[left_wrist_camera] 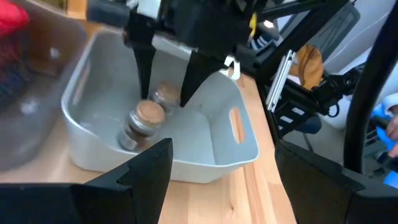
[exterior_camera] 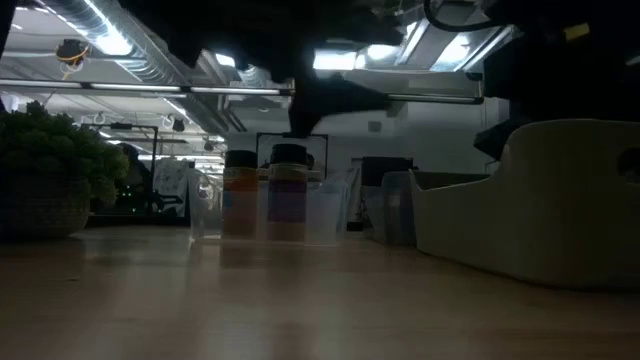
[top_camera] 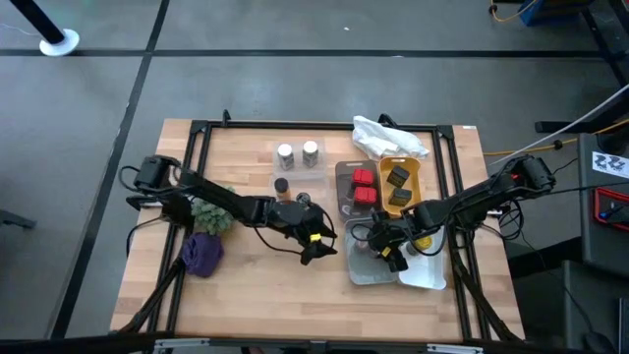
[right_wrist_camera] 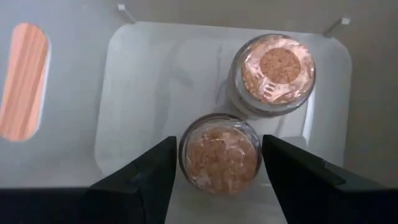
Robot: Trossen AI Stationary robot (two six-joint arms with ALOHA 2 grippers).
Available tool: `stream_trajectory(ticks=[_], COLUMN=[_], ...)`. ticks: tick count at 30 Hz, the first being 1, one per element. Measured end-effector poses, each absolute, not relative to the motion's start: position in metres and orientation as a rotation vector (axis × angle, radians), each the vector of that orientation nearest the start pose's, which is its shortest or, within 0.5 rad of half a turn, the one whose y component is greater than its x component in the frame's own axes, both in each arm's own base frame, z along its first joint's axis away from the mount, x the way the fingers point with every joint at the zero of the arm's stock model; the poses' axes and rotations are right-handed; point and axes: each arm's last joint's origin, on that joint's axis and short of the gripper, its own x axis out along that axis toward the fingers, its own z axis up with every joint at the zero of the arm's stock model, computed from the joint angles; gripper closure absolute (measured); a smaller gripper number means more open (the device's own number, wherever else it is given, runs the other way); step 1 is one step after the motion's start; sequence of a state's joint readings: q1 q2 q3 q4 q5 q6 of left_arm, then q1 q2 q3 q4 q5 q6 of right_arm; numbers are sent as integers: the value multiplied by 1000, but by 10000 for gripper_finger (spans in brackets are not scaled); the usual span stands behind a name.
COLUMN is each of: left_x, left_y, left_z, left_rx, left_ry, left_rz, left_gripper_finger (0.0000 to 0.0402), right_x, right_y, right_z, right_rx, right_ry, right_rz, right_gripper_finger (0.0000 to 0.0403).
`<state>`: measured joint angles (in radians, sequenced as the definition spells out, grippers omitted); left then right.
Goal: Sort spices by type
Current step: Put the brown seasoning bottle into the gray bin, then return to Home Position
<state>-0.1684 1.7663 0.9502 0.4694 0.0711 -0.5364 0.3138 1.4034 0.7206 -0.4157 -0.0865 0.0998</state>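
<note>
The right gripper (top_camera: 390,248) is seen at the lower right of the high view, reaching down into a grey bin (top_camera: 362,269). In the right wrist view, two small jars with cork tops stand side by side in this bin. The near jar (right_wrist_camera: 217,155) sits right between the two dark fingers (right_wrist_camera: 140,176), in the lower middle of the picture. The fingers are spread a little, with a thin gap on each side of the jar, so the jar is not pinched. The other jar (right_wrist_camera: 273,73) stands just beside it, toward the upper right of that picture.

In the left wrist view, the same two jars are seen in the bin at the middle left, with the right gripper's fingers hanging over them.

The left gripper (top_camera: 316,246) is held near the middle of the table in the high view, just left of the grey bin. Its fingers are spread wide and nothing is held in them.

More jars (top_camera: 297,154) stand in a clear bin at the upper middle, and red tins (top_camera: 364,187) and dark tins (top_camera: 398,187) lie in trays to their right.
</note>
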Motion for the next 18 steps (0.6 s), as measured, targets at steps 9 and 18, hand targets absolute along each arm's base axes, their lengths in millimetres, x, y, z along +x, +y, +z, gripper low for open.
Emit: stream_trajectory(ticks=[9,18], left_x=[334,256], left_y=[-47,-11], left_z=[248,329], left_rx=[-416,-359], left_ry=[403,285], left_rz=[-113,-41], left_gripper_finger=[135,135], right_x=[239,237], right_y=[80,79], right_z=[198,247], right_rx=[-47,-98], right_ry=[1183,1229], right_rz=[295,312], right_gripper_finger=[167,166])
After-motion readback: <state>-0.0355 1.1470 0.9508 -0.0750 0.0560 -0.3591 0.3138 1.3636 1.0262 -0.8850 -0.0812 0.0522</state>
